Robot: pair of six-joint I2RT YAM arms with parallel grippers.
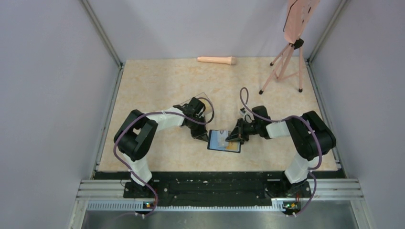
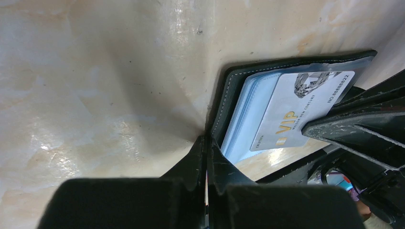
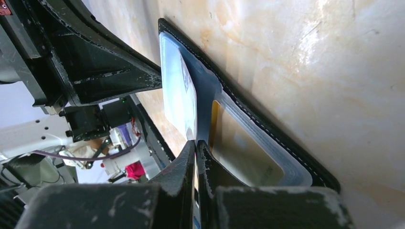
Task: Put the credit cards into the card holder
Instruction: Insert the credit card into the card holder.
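Note:
The black card holder (image 1: pixel 235 148) lies open on the table between both arms. My left gripper (image 1: pixel 208 137) is shut on its left edge; in the left wrist view the fingertips (image 2: pixel 207 139) pinch the stitched black rim (image 2: pixel 223 98). My right gripper (image 1: pixel 236 138) is shut on a grey-white credit card (image 2: pixel 296 112) printed "VIP", which sits partly in the blue-grey pockets (image 2: pixel 248 114). In the right wrist view that card (image 3: pixel 179 98) shows at a steep slant above the shut jaws (image 3: pixel 197 144). A yellow-orange card (image 3: pixel 239 152) sits in a clear pocket of the holder (image 3: pixel 286 138).
A clear plastic box (image 1: pixel 201 97) lies just behind the left gripper. A beige cylinder (image 1: pixel 217 60) rests at the table's far edge. A tripod (image 1: pixel 285 64) carrying a beige board stands at the back right. Grey walls close in the table on three sides.

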